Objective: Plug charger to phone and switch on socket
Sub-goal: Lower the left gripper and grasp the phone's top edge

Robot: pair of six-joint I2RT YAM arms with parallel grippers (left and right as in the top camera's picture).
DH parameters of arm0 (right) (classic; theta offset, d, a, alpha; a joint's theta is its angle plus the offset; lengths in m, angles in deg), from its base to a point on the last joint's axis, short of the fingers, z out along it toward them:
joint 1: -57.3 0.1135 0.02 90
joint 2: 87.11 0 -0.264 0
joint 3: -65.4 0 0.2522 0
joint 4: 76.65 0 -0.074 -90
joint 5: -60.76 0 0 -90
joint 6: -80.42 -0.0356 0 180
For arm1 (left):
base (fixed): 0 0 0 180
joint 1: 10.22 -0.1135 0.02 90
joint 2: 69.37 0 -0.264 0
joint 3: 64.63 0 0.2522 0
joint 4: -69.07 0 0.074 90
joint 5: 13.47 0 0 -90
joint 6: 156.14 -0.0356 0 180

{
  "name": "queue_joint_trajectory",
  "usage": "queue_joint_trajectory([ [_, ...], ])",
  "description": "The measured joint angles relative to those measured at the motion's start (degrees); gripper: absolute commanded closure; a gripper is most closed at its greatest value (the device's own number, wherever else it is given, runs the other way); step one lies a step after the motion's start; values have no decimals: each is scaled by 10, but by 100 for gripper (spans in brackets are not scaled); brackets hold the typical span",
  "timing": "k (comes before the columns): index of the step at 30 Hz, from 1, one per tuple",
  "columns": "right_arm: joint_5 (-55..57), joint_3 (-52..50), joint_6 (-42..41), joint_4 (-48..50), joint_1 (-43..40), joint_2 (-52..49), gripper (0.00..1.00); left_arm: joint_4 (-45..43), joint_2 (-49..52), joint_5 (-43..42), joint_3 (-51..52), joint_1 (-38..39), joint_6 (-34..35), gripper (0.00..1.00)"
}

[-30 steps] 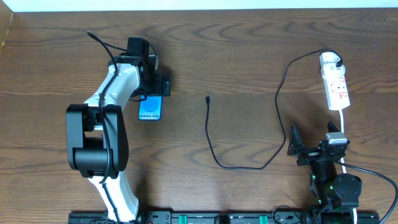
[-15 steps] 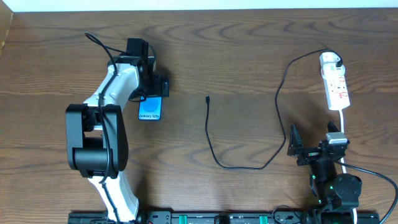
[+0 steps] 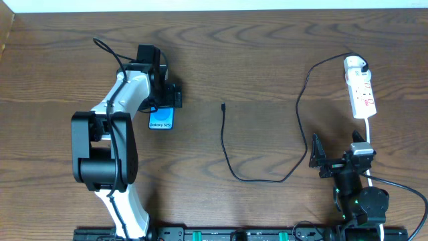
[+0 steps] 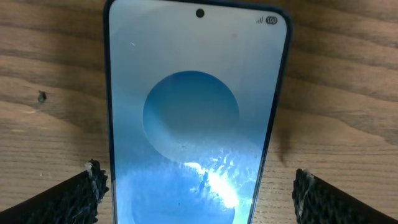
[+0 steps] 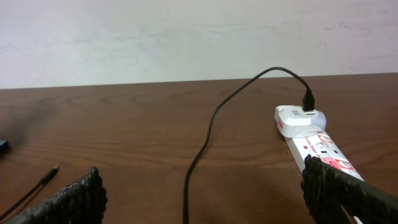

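The phone (image 3: 161, 121) lies flat on the table with its blue screen up. My left gripper (image 3: 164, 104) is open over its far end. In the left wrist view the phone (image 4: 193, 112) lies between my two fingers with a gap on each side, gripper (image 4: 198, 186). The charger cable (image 3: 227, 150) loops across the middle, with its plug tip (image 3: 223, 105) lying free. Its white adapter (image 3: 356, 65) sits in the socket strip (image 3: 363, 94). My right gripper (image 3: 334, 150) is open and empty near the front right, facing the strip (image 5: 323, 149) and cable (image 5: 208, 134).
The strip's white cord (image 3: 369, 134) runs forward past my right arm. The wall (image 5: 186, 37) rises behind the table's far edge. The plug tip also shows at the lower left of the right wrist view (image 5: 53, 170).
My left gripper has shifted slightly over the phone. The right arm, the cable and the strip have not moved.
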Motion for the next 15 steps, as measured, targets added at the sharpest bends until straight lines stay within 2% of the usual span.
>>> queue_joint_trajectory([
  [15,0,0,0,0,0,0,1,-14,0,0,10,0,0,2],
])
